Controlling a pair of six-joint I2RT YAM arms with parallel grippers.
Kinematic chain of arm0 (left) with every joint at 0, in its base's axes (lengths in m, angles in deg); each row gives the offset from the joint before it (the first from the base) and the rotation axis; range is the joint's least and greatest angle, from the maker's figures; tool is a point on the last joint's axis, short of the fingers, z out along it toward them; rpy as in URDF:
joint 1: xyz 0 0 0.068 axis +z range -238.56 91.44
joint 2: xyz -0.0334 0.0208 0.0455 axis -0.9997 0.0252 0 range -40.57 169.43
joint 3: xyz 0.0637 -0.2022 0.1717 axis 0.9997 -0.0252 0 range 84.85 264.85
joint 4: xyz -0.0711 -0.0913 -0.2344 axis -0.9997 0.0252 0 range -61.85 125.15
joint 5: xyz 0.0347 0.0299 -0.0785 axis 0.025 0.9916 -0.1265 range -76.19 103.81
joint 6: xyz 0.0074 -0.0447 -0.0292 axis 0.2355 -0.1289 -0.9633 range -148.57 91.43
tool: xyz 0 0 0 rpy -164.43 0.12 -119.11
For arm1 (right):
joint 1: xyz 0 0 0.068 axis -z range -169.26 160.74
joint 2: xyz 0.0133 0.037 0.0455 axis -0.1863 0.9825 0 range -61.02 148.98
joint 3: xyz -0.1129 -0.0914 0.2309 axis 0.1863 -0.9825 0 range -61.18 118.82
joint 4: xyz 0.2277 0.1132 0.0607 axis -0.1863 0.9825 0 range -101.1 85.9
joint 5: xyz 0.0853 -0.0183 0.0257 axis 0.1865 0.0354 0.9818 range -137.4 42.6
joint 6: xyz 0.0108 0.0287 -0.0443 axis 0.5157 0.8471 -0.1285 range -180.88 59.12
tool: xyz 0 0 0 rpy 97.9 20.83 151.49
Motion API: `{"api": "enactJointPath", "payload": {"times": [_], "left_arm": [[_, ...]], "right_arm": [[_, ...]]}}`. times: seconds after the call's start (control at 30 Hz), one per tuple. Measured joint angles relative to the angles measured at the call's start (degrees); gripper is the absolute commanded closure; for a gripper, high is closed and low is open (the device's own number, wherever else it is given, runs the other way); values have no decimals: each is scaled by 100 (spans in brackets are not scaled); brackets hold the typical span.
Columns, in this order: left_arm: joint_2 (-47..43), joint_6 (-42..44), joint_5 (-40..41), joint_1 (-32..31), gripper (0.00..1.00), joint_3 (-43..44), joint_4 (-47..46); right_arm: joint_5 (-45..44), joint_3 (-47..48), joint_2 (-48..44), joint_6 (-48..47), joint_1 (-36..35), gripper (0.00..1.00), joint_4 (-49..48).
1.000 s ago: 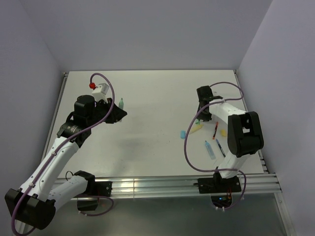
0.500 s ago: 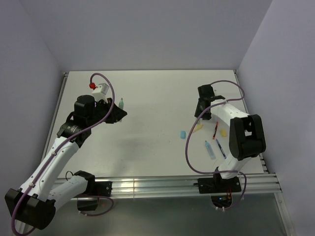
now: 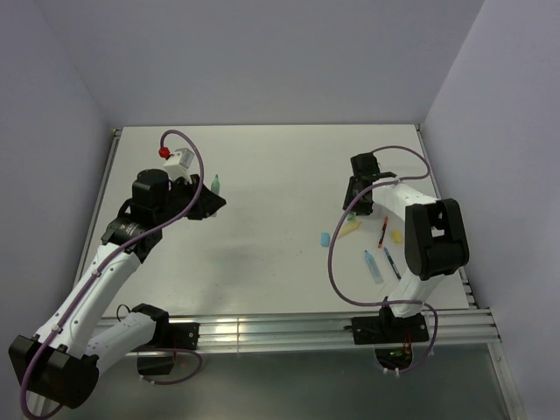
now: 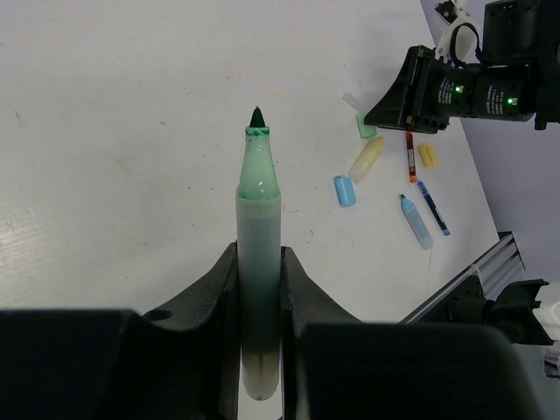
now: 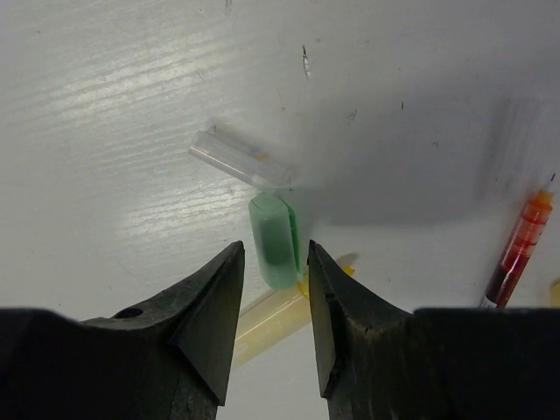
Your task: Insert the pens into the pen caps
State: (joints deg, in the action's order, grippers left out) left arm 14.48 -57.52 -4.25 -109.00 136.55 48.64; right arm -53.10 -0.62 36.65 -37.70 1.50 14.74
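Clamped green marker (image 4: pixel 259 219) — barrel seemingly half-hidden.

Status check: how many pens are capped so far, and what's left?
No marker is capped yet. In hand: the left gripper is shut on the uncapped green marker; the right gripper stands open astride the green cap on the table. Left: join those two, then the yellow marker with the yellow cap, the light blue marker with the light blue cap. The red pen and dark blue pen lie loose too.
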Motion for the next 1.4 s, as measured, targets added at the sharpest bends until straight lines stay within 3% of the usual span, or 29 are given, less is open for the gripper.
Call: {"api": "enactJointPath", "payload": {"times": [0.3, 0.63, 0.77, 0.8, 1.1, 1.4], "left_arm": [[76, 0, -2, 0, 100, -7, 0], [114, 0, 0, 0, 100, -37, -2], [114, 0, 0, 0, 100, -39, 0], [114, 2, -2, 0, 100, -39, -2], [116, 85, -393, 0, 100, -199, -227], [164, -332, -1471, -48, 100, -302, -1416]], "right_arm": [[190, -111, 90, -35, 195, 58, -175], [326, -111, 284, -52, 234, 67, -293], [365, -109, 286, -50, 245, 85, -293], [374, -109, 286, -50, 249, 99, -293], [732, -111, -260, 81, 254, 100, -234], [2225, 308, -1823, 688, 162, 100, -586]]}}
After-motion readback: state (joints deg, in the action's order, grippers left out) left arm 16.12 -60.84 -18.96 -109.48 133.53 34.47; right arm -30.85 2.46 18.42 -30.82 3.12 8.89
